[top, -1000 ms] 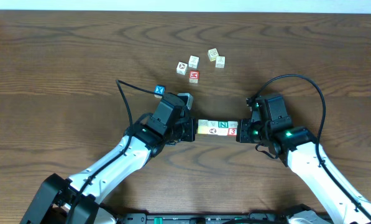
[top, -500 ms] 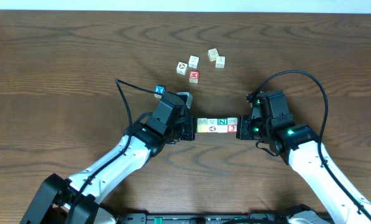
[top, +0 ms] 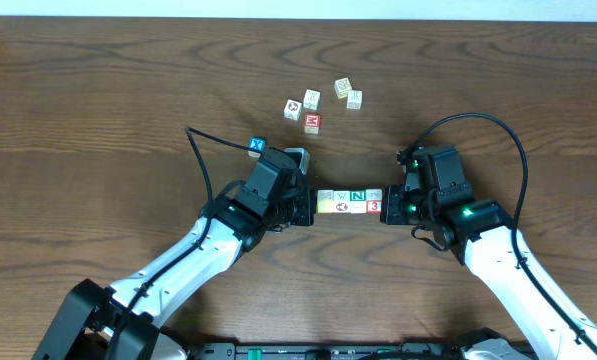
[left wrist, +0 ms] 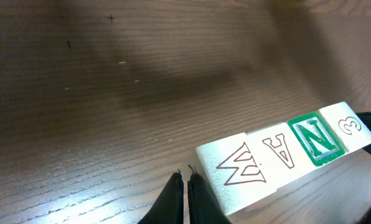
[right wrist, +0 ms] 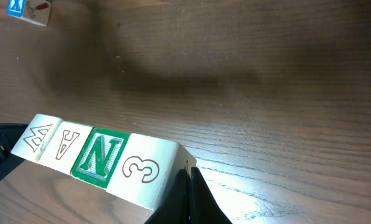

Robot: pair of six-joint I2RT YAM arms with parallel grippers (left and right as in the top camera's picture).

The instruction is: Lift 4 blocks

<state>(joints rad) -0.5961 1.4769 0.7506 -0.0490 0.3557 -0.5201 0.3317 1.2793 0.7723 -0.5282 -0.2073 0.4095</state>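
Spanning left gripper point(top: 312, 207) to right gripper point(top: 383, 208), blocks point(top: 349, 203) row

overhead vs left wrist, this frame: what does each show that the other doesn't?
Overhead only: the left arm and right arm, the blue cube and five loose cubes beyond it. Left wrist only: readable outlined letters on two block faces, and the left gripper fingertips pressed together. Both: the row of four blocks, its green N block and the table.
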